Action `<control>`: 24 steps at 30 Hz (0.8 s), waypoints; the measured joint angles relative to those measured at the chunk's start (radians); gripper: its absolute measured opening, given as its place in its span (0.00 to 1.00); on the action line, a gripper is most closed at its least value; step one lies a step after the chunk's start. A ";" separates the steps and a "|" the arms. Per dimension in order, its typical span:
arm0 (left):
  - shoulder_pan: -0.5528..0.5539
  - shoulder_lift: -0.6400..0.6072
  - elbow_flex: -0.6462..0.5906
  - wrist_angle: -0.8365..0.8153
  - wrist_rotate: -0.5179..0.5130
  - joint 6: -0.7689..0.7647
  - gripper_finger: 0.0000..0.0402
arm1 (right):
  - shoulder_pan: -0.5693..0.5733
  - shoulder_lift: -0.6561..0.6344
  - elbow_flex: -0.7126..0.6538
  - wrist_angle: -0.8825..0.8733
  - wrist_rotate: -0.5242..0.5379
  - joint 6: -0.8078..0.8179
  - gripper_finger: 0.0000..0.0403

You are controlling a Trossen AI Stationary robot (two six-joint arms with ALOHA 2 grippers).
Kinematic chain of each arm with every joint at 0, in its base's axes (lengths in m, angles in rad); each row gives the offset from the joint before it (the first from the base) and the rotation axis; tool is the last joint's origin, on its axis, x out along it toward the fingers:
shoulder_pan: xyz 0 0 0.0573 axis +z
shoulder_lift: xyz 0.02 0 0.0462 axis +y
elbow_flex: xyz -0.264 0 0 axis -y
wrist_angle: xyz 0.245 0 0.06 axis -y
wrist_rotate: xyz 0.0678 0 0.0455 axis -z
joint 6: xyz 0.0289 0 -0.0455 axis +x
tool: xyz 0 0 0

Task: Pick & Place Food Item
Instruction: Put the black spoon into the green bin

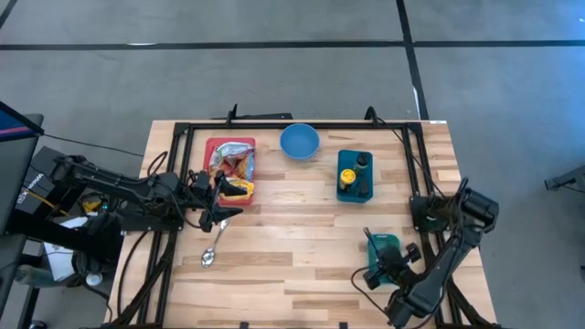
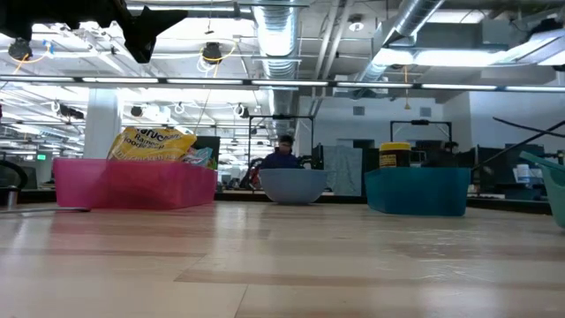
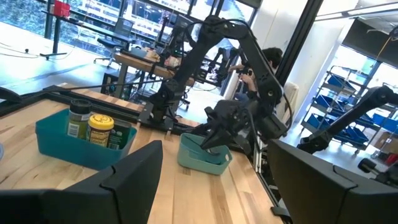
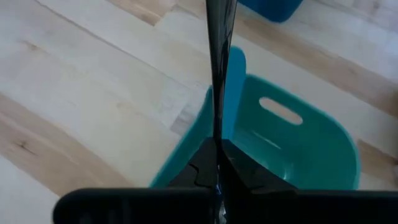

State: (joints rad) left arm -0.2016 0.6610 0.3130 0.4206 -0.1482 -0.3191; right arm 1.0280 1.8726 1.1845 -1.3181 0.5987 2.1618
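A pink bin point(image 1: 212, 146) at the table's far left holds snack bags point(image 1: 228, 161) and a yellow food item point(image 1: 239, 188). My left gripper point(image 1: 219, 197) hangs level above that bin's near right corner, open, with nothing between its fingers. A teal bin point(image 1: 388, 245) rests on its base near the table's right edge. My right gripper point(image 4: 219, 37) slants down over the teal bin's rim, shut on a thin, dark utensil. The left wrist view shows it at the teal bin point(image 3: 200, 157) as well. My right gripper's shut fingers point(image 4: 217, 93) slant down from above across the teal bin's wall rim point(image 4: 236, 62). Whether they touch the rim I cannot tell.
A blue bowl point(image 1: 299, 142) stands at the far middle. A blue bin point(image 1: 355, 178) beside it holds two jars. A metal spoon point(image 1: 212, 249) lies on the wood near the left arm. A black frame point(image 1: 274, 124) runs along the table's far and side edges.
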 joint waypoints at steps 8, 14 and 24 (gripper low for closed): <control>0.000 0.000 0.000 0.000 0.000 0.000 0.71 | 0.045 0.019 -0.021 0.023 0.000 0.031 0.00; 0.000 0.000 0.000 0.000 0.000 0.000 0.71 | 0.044 0.019 -0.049 0.028 0.000 0.038 0.00; 0.000 0.000 0.000 0.000 0.000 0.000 0.71 | 0.044 0.019 -0.049 0.056 -0.052 0.038 0.00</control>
State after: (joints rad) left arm -0.2016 0.6609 0.3130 0.4206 -0.1482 -0.3191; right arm 1.0721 1.8912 1.1351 -1.2621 0.5468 2.2002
